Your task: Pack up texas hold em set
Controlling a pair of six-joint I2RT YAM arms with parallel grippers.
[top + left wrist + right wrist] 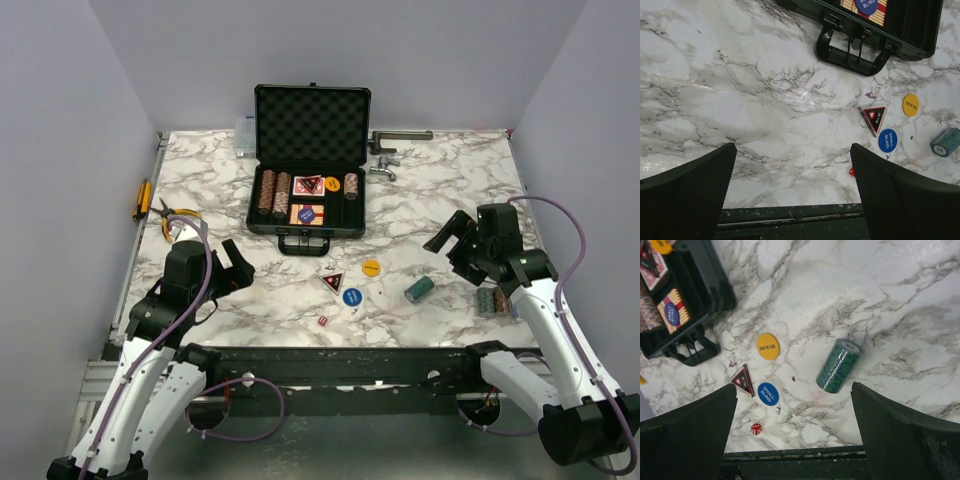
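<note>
The black briefcase (312,120) stands open at the table's back middle, lid up, handle (850,50) towards me. Brown chip stacks (272,193), cards (307,213) and a yellow disc lie inside. On the table in front lie a red triangle (332,281), a yellow disc (371,267), a blue disc (352,296), a red die (323,321) and a teal chip stack (419,289) on its side. More chips (492,300) lie beside the right arm. My left gripper (238,268) is open and empty left of these pieces. My right gripper (450,240) is open and empty above the teal stack (838,365).
Yellow-handled pliers (175,215) and an orange-handled tool (142,198) lie at the left edge. A clear plastic box (245,135) stands left of the case lid. Metal tools (395,150) lie at the back right. Walls close in the left, back and right.
</note>
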